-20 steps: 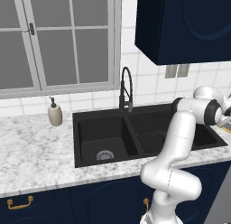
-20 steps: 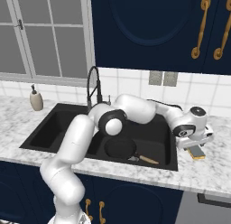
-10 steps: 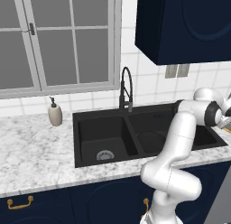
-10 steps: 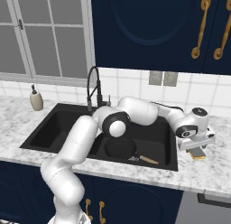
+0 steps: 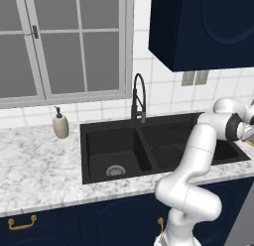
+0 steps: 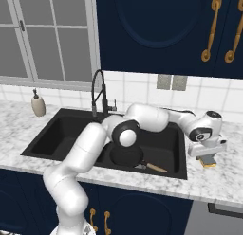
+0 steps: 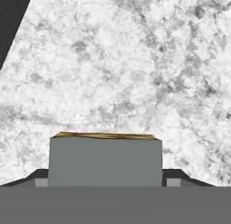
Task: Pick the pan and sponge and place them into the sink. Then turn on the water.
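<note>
Between the tips of the end effector (image 6: 209,159), whose grip cannot be judged, sits the sponge (image 7: 105,161) on the marble tabletop (image 6: 223,186), with the pan (image 6: 127,156) lying in the sink (image 6: 45,139) to its left.

A white soap dispenser (image 5: 60,126) stands at the left of the frame on the marbled countertop (image 5: 34,165), under a grey-paned window (image 5: 64,41). Navy wall cabinets (image 6: 156,30) with brass handles (image 6: 211,28) fill the upper right; a twin wall outlet (image 6: 172,82) sits on the white tiles.
</note>
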Motion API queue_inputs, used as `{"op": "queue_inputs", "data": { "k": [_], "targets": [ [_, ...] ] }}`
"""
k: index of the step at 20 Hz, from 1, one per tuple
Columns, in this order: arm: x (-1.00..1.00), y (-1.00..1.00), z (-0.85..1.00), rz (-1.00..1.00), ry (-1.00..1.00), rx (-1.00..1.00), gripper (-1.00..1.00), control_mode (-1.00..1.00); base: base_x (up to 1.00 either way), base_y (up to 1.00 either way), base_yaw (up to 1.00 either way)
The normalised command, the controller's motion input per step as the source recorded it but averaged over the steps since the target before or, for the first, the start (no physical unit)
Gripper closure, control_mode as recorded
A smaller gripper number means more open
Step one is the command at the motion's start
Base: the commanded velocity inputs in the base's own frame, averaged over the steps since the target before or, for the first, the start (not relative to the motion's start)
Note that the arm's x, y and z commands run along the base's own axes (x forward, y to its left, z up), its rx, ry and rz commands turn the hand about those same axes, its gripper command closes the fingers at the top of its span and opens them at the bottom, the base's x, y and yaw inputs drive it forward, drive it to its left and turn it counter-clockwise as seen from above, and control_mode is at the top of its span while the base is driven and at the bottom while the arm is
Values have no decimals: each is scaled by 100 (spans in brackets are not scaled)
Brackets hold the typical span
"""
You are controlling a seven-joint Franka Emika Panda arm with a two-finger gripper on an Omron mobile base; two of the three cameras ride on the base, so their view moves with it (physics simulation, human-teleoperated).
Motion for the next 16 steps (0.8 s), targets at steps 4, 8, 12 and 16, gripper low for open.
{"op": "queue_inputs", "data": {
  "k": [4, 8, 12, 16],
  "targets": [
    [-2, 8, -27, 1, 3, 6, 100, -100, 0, 0, 0],
    [-34, 34, 3, 0, -2, 0, 100, -100, 0, 0, 0],
    [-71, 71, 13, 0, -6, -1, 100, -100, 0, 0, 0],
    [-45, 100, 2, 0, -13, -17, 100, -100, 0, 0, 0]
  ]
}}
